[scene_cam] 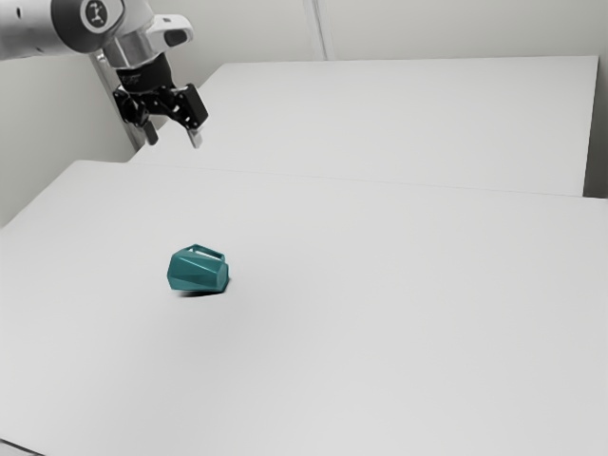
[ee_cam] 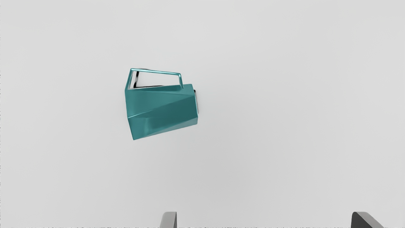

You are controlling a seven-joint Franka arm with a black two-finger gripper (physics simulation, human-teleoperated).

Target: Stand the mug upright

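Mug (scene_cam: 198,271) on its side; fingers (ee_cam: 169,220) spread, well above. Risk: off-centre squeeze (it tapers) could roll it.

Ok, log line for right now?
faceted teal mug lying on its side | smooth white table beneath | jaws open, empty, raised off table | mug not upright
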